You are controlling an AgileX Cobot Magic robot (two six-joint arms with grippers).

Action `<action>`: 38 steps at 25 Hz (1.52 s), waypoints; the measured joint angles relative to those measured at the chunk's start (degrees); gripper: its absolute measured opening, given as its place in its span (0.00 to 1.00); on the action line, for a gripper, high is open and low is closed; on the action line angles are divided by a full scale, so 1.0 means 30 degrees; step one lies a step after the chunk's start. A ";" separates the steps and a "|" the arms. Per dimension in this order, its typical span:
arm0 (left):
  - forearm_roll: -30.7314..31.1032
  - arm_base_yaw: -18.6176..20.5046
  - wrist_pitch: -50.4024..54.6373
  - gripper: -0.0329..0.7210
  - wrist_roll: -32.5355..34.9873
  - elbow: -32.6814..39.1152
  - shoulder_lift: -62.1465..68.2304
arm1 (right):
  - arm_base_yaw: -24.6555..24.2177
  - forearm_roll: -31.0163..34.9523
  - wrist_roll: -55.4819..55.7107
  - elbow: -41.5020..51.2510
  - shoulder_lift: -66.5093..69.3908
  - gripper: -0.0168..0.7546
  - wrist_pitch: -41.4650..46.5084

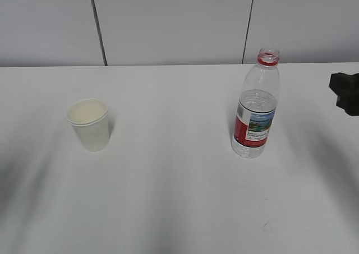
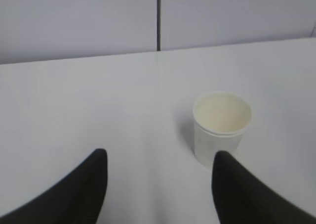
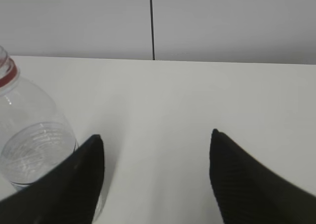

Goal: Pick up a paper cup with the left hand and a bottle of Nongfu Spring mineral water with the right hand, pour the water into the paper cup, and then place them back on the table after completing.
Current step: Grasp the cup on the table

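The cup (image 1: 88, 124) stood upright on the left of the table (image 1: 168, 198), apparently empty, and the bottle (image 1: 256, 105) stood upright well apart on the right, uncapped, with only a red ring at its neck and water in the lower part.

The left gripper (image 2: 158, 177) had its 2 fingers apart, holding nothing; the cup sat just ahead of the right finger rather than between them. The right gripper (image 3: 155, 169) was likewise spread and empty, with the bottle off beside its left finger.

Neither gripper was lined up, so a straight advance would likely strike the cup or bottle with a finger and knock it over. A light paper cup would slide or crumple under a hard squeeze. The open bottle would spill if tipped or squeezed.

The bottle's label showed a red band and a landscape picture; its small print was too fine to read.
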 joint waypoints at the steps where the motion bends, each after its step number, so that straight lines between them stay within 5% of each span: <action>1: 0.0053 -0.0388 -0.0690 0.60 0.0000 0.0000 0.0920 | 0.0000 0.0000 0.0000 0.0000 0.0192 0.67 -0.0269; 7: 0.0469 -0.1878 -0.5386 0.60 -0.0367 0.0000 0.5804 | 0.0000 0.0000 0.0000 0.0000 0.1163 0.66 -0.1693; 19: 0.5313 -0.1896 -1.5933 0.60 -0.4386 -0.0194 1.5144 | 0.0000 0.0000 0.0000 0.0000 0.1517 0.66 -0.3903; 38: 0.6337 -0.1896 -1.6956 0.64 -0.4444 -0.0919 1.8439 | 0.0000 -0.0072 0.0000 0.0000 0.1517 0.66 -0.5189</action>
